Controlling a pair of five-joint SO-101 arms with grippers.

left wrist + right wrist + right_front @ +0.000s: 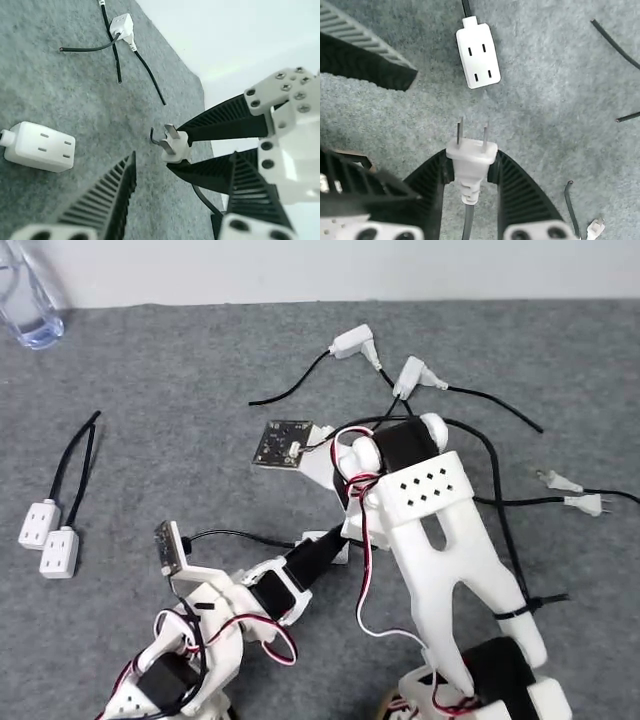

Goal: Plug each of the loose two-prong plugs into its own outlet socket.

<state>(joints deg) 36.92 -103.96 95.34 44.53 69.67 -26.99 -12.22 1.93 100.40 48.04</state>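
Observation:
My right gripper [471, 159] is shut on a white two-prong plug [470, 150]. The plug hangs above the grey mat with its prongs towards a white outlet socket [479, 56] lying flat, a short gap away. My left gripper [183, 157] stands open low over the mat, with the same socket [40, 146] beside one of its fingers [107, 200]. Farther off between those fingers I see the held plug [172, 145]. In the high view both arms meet at mid-table, and the right arm [430, 500] covers the plug, while the socket shows in part.
Two loose plugs [565, 481] [592, 505] lie at the right on black cords. Two free sockets [48, 538] sit at the left edge. Two white connectors [355, 342] [415, 375] lie at the back. A clear container [30, 310] stands in the far left corner.

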